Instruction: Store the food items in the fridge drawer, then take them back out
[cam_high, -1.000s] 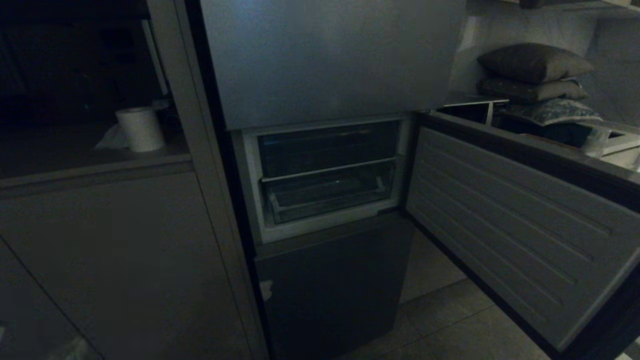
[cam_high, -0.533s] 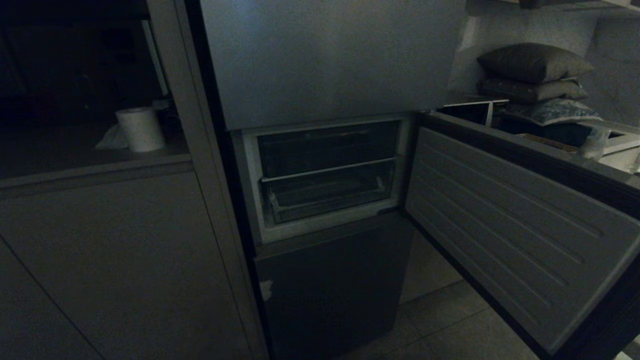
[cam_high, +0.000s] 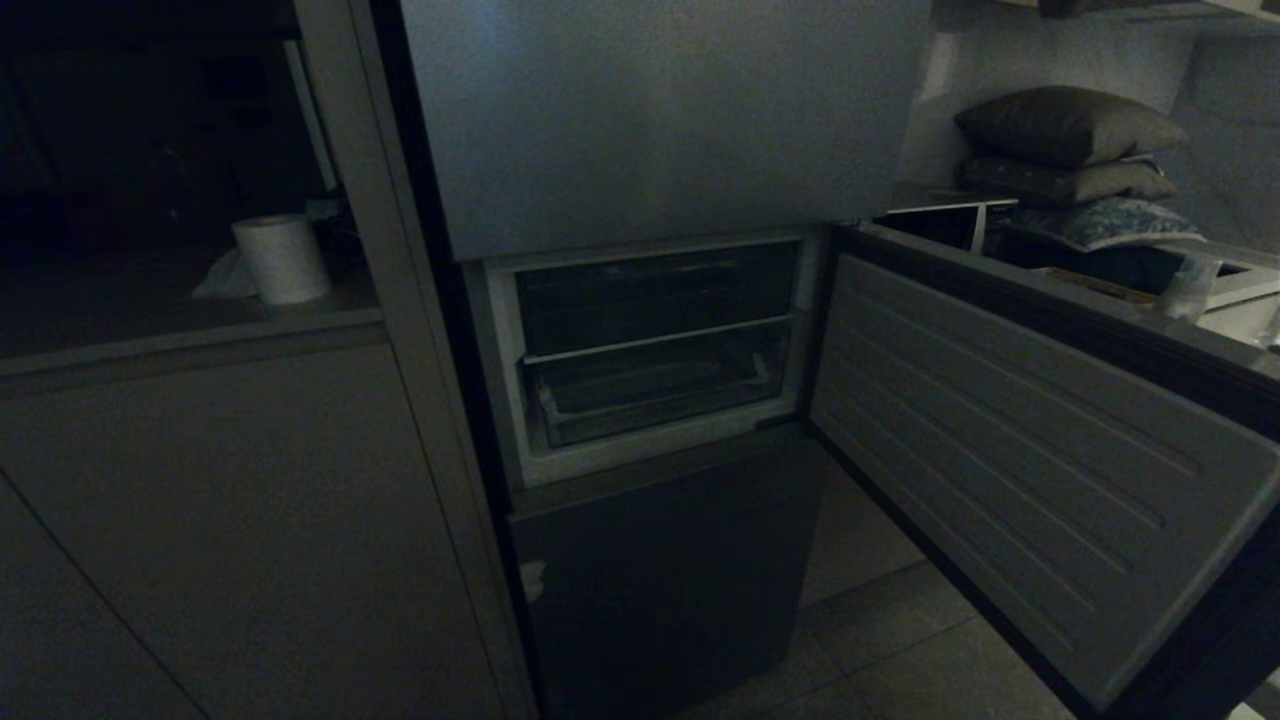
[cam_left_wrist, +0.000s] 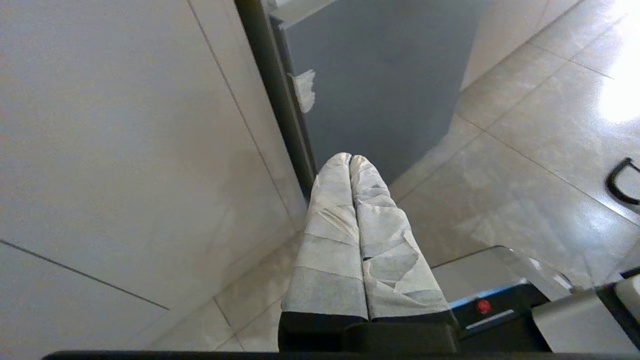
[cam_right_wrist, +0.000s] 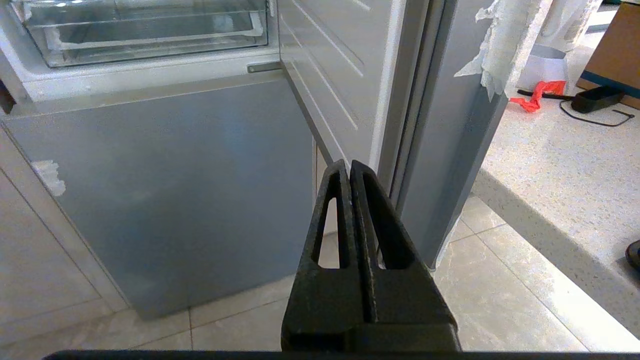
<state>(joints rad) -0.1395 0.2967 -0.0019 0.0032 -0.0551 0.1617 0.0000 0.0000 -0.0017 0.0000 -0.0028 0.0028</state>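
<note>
Drawer pushed in, door open
Both end effectors, left (cam_left_wrist: 350, 159) and right (cam_right_wrist: 348, 166), were pressed together, empty, low before the fridge; drawer (cam_right_wrist: 145, 37) above the right one.

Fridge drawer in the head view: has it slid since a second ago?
No. The fridge drawer lines up with the white fridge frame exactly as before.
</note>
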